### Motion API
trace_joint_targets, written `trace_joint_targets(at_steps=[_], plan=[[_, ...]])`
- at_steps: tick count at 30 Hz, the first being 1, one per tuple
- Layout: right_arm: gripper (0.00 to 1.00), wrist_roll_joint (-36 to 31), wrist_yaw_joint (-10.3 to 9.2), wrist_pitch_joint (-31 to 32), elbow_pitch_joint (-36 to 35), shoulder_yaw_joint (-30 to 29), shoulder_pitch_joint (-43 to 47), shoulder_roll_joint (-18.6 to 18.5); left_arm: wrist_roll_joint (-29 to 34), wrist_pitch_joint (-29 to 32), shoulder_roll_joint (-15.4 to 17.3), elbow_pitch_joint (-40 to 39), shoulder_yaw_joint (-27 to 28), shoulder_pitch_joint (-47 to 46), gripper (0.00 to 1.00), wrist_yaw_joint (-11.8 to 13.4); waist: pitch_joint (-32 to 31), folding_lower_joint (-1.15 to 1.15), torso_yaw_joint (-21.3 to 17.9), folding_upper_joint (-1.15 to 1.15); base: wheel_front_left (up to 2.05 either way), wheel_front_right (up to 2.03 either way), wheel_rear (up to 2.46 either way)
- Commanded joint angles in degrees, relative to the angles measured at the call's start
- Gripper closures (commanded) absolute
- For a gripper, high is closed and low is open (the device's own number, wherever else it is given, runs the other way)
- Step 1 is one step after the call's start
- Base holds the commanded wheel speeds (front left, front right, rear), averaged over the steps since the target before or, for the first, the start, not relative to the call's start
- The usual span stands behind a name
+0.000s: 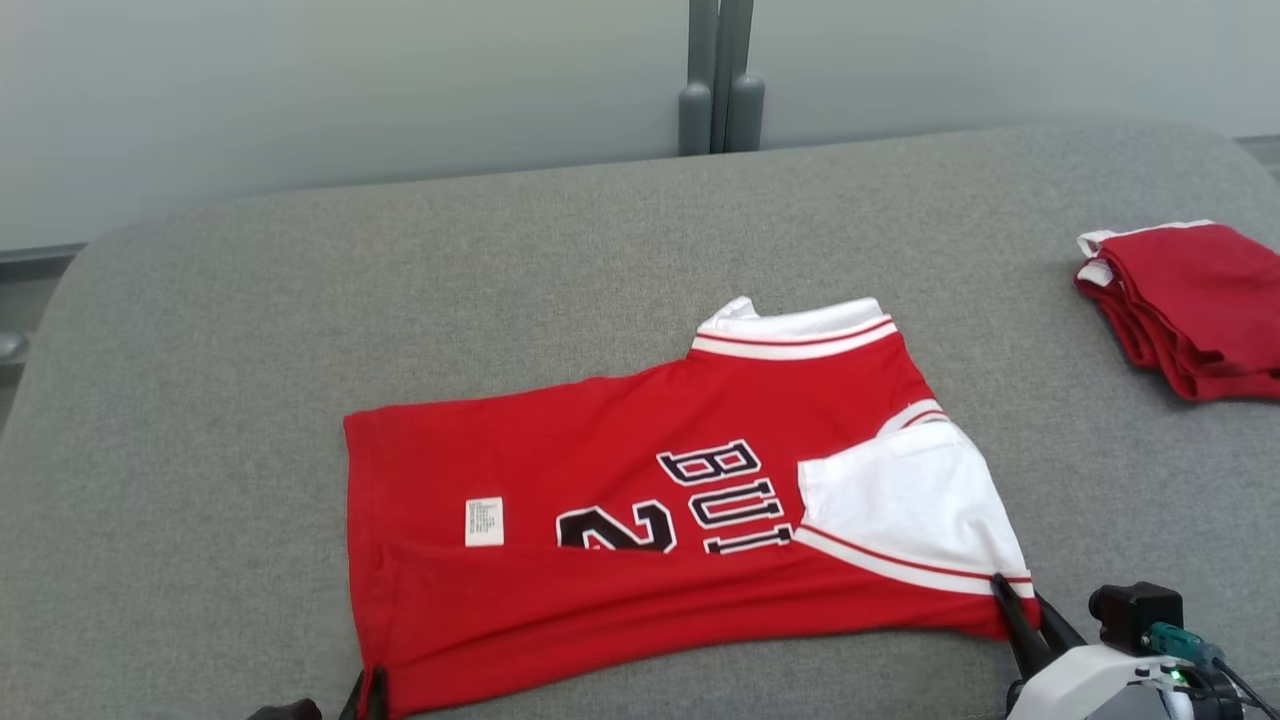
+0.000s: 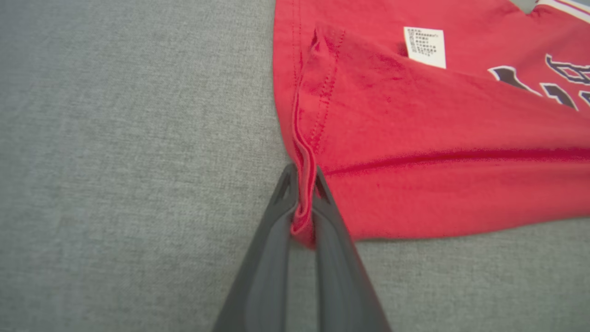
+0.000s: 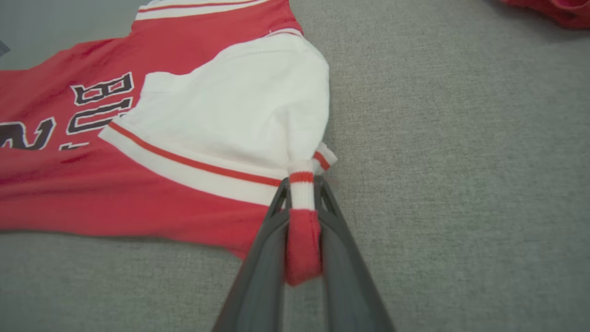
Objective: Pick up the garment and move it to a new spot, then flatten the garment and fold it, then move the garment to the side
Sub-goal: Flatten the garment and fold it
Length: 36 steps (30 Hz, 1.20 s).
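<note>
The garment [image 1: 620,500] is a red jersey with white sleeves, dark lettering and a white label, lying partly folded on the grey surface. Its near long edge is folded up over the body. My left gripper [image 2: 303,177] is shut on the garment's [image 2: 438,152] near-left hem corner, seen at the bottom edge of the head view [image 1: 368,690]. My right gripper [image 3: 303,184] is shut on the garment's [image 3: 221,115] near-right corner, where the striped sleeve cuff bunches between the fingers; in the head view it sits at the lower right [image 1: 1012,600].
A second red garment [image 1: 1190,305] lies folded in a pile at the far right of the grey padded table [image 1: 250,350]. A grey post [image 1: 720,80] stands behind the table's far edge against a pale wall.
</note>
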Motion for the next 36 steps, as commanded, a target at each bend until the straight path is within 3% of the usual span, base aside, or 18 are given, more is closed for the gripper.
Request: trace_joint_targets(at_steps=[1,8,9,10,11,17,21,36], plan=[[1.00,0.79,-0.14,0.00,-0.05,-0.04,0.87,-0.85,0.50,0.09,0.51,0.29,0.73,1.14,1.00,-0.03,-3.82,0.00,0.25,0.00,0.00,0.00,0.00],[1.00,2.42,-0.15,-0.01,-0.31,0.84,2.32,-1.75,0.85,0.06,0.56,1.05,2.54,2.37,1.00,-0.05,-4.43,0.00,-0.18,0.00,0.00,0.00,0.00],[0.83,2.50,-0.15,-0.01,0.11,0.58,1.99,-1.59,1.04,0.06,0.56,0.95,2.67,2.05,1.00,0.11,-4.17,0.00,-0.18,0.00,0.00,0.00,0.00],[0.00,2.73,-0.15,-0.01,0.37,0.42,1.53,-1.25,1.18,0.06,0.57,0.81,2.75,1.67,0.44,0.21,-3.82,0.00,-0.14,0.00,0.00,0.00,0.00],[0.00,2.42,-0.15,-0.02,0.23,0.13,0.83,-1.21,1.31,0.06,0.57,0.63,2.73,1.25,0.00,0.24,-3.46,0.00,-0.08,0.00,0.00,0.00,0.00],[0.00,0.39,-0.12,-0.06,-2.36,-3.29,-2.31,-1.29,1.64,0.05,0.48,-4.04,4.05,-2.37,0.00,1.10,0.36,0.00,0.33,0.00,0.00,0.00,0.00],[0.00,-2.36,-0.11,-0.06,-6.44,-6.00,-6.33,-0.79,3.37,0.05,0.42,-5.69,5.30,-8.05,0.00,0.02,4.29,0.00,0.68,0.00,0.00,0.00,0.00],[0.00,-3.40,-0.11,-0.06,-7.31,1.83,-18.10,1.18,6.96,0.06,4.60,9.90,4.83,-26.91,0.00,-1.96,11.72,0.00,-1.67,0.00,0.00,0.00,0.00]])
